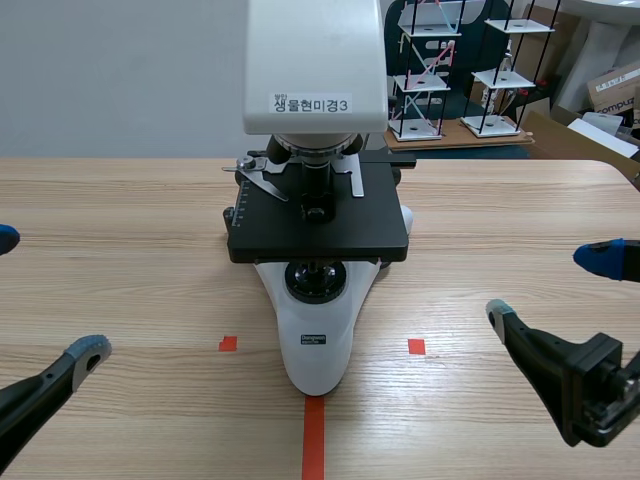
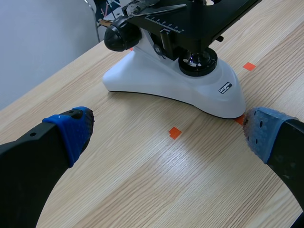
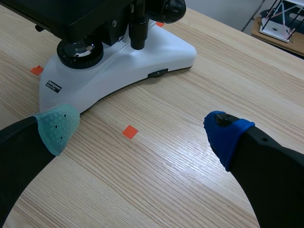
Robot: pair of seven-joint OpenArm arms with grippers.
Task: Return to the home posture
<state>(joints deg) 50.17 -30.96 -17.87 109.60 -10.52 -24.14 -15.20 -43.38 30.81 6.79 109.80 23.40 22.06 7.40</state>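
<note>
A white microscope (image 1: pixel 318 350) with a black stage stands at the table's middle, its base pointing toward me. My left gripper (image 1: pixel 48 295) hovers low at the left, open and holding nothing. My right gripper (image 1: pixel 548 285) sits low at the right, also open and holding nothing. In the left wrist view the microscope (image 2: pixel 156 78) stands ahead of the open left gripper (image 2: pixel 166 135), with bare wood between the fingers. In the right wrist view the microscope (image 3: pixel 118 66) stands ahead of the open right gripper (image 3: pixel 142 130), and one pad (image 3: pixel 59 126) shows close to the base.
The wooden table (image 1: pixel 120 220) stretches wide on both sides of the microscope. Behind its far edge at the right stand wire racks (image 1: pixel 430 70) and cardboard boxes (image 1: pixel 615 90). Orange tape marks lie in front of the base.
</note>
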